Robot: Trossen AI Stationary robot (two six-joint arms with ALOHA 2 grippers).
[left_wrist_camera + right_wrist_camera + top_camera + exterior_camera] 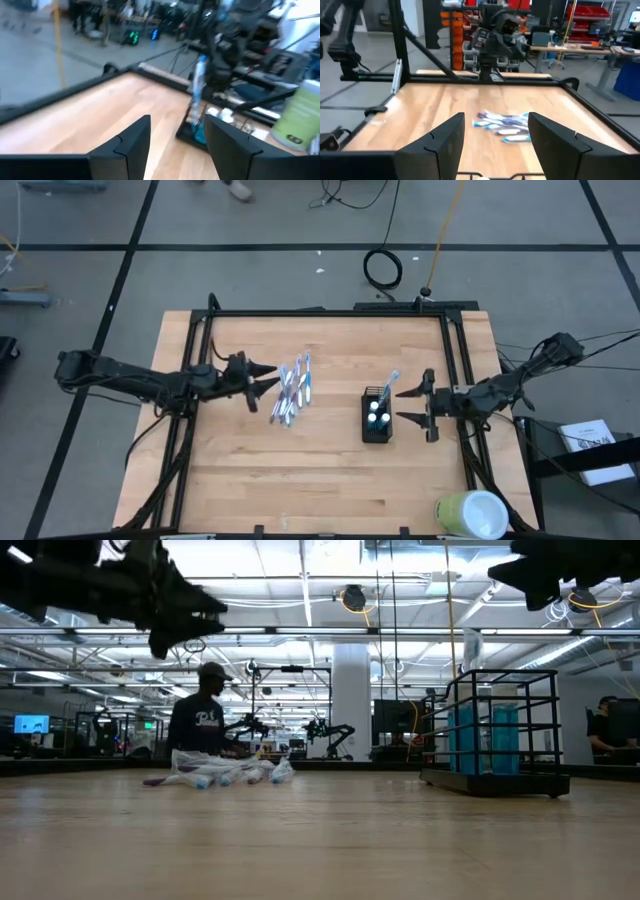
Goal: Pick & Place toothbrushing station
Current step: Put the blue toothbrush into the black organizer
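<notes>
High view: pile of toothbrushes [292, 392] lies centre-left on the counter [320, 470]; the holder [377, 418] sits centre-right, one brush and tubes already inside. Left claw [262, 378] hovers just beside the pile, fingers apart, empty. Right claw [412, 406] waits spread beside the holder. Judged step: reaching for another brush; next, lower over one and close.

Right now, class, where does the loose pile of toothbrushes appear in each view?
High view: pile of toothbrushes left of centre.
Low view: left of centre, on the table.
Left wrist view: not in it.
Right wrist view: centre, between the fingers.
Shared landmark: black mesh holder, right of the pile.
</notes>
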